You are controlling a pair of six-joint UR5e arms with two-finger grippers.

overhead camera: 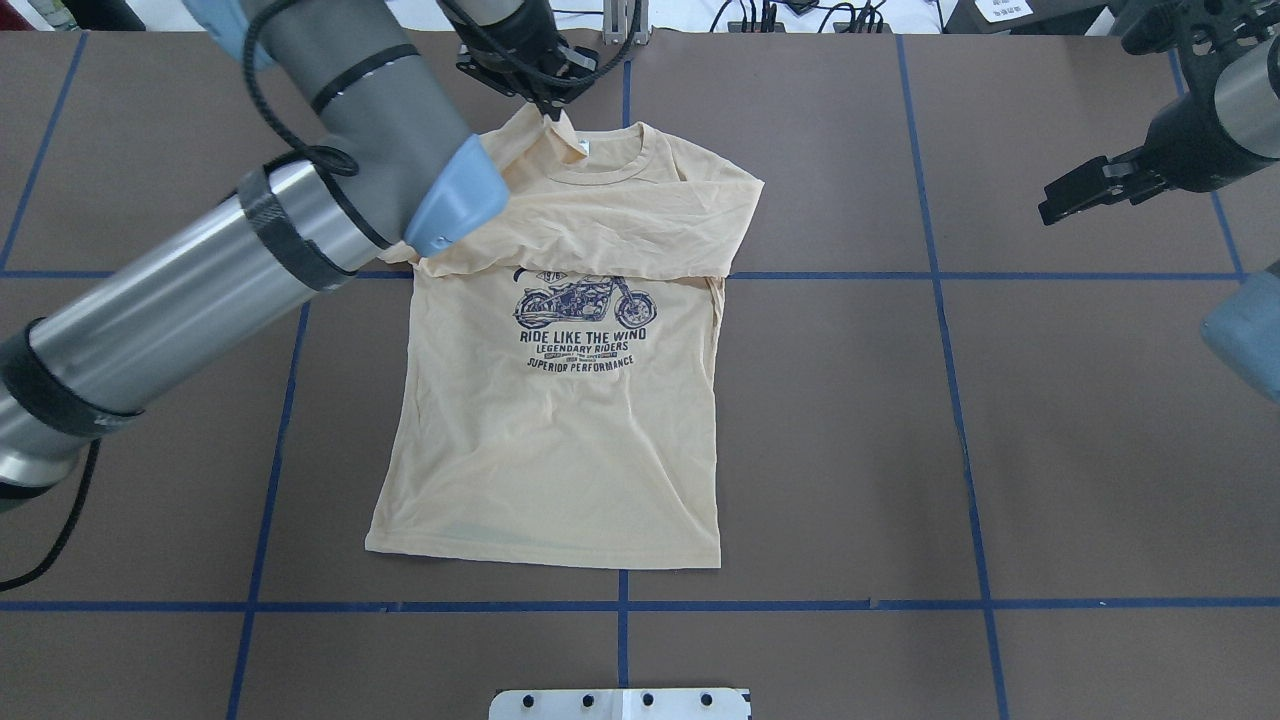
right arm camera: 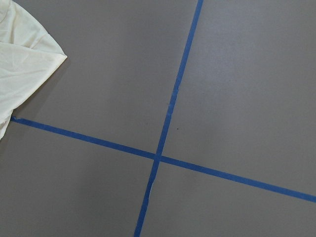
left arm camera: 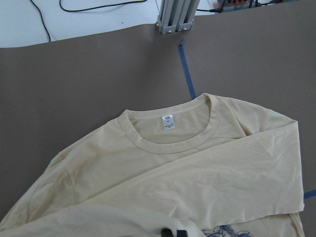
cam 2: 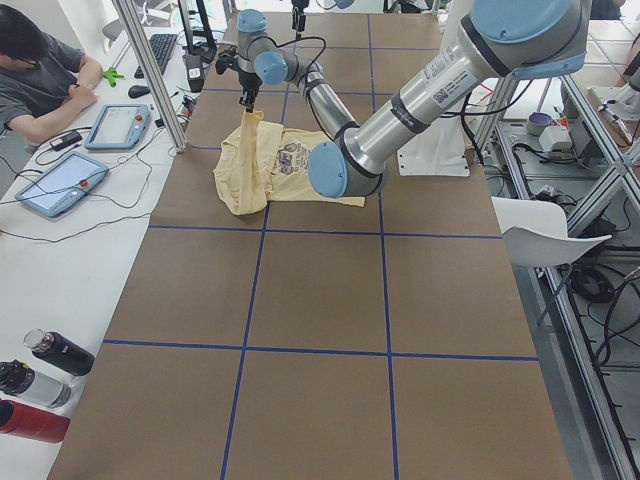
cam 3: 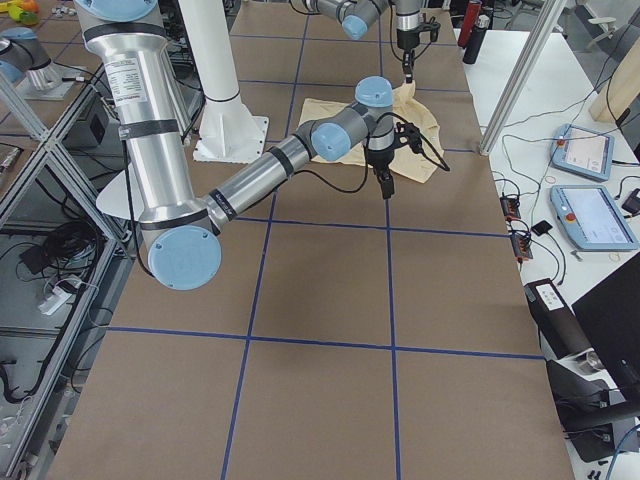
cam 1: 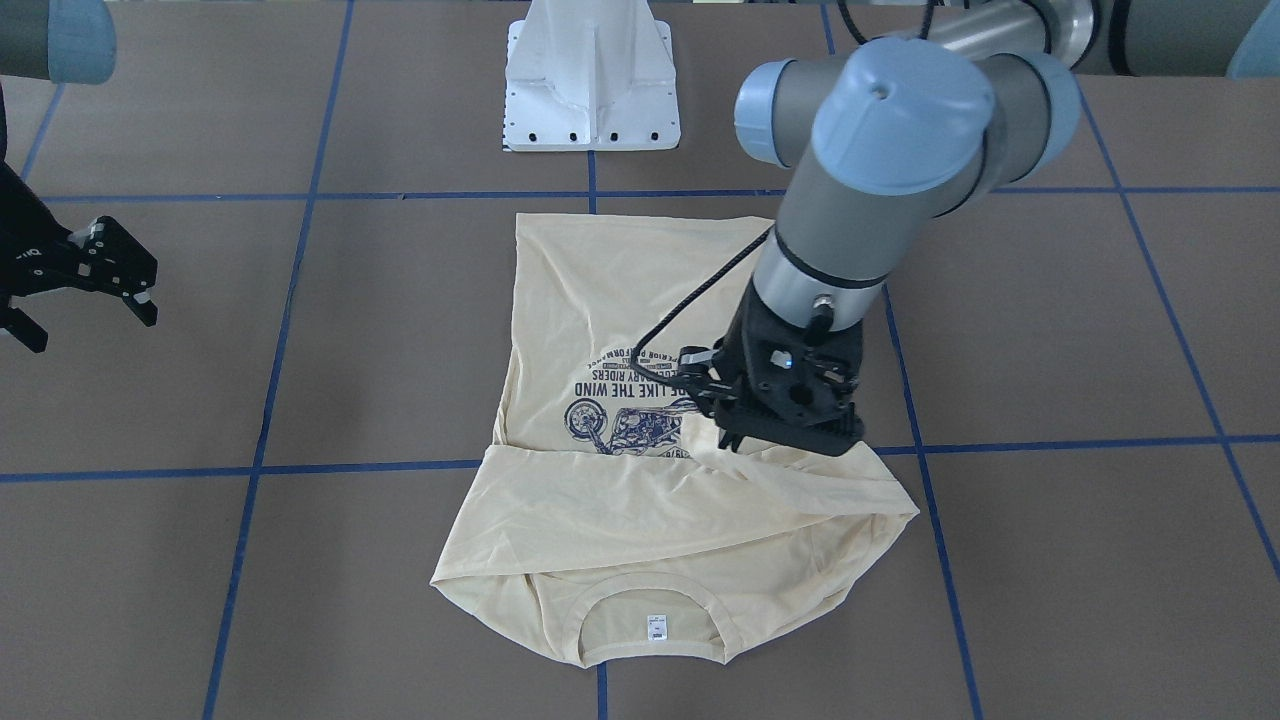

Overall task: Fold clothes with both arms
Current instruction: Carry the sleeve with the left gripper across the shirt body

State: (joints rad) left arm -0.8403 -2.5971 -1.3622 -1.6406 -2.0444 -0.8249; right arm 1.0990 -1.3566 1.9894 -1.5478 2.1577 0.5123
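The cream-yellow T-shirt [overhead camera: 560,440] lies print side up on the brown table, its collar [cam 1: 655,600] and white label at the far edge from the robot. One sleeve is folded across the chest [cam 1: 680,500]. My left gripper [cam 1: 735,440] is shut on the end of the other sleeve and holds it up high, hanging as a long strip [overhead camera: 545,125]. In the left wrist view, the fingertips [left arm camera: 174,233] pinch cloth at the bottom edge below the collar [left arm camera: 168,143]. My right gripper [cam 1: 90,300] is open and empty, off the shirt to the side [overhead camera: 1090,190]. A shirt corner [right arm camera: 24,74] shows in its wrist view.
The white pedestal base [cam 1: 592,80] stands at the robot's edge of the table. Blue tape lines [right arm camera: 158,158] cross the tabletop. An operator [cam 2: 40,80] sits at a side desk with tablets, and bottles [cam 2: 40,385] lie there too.
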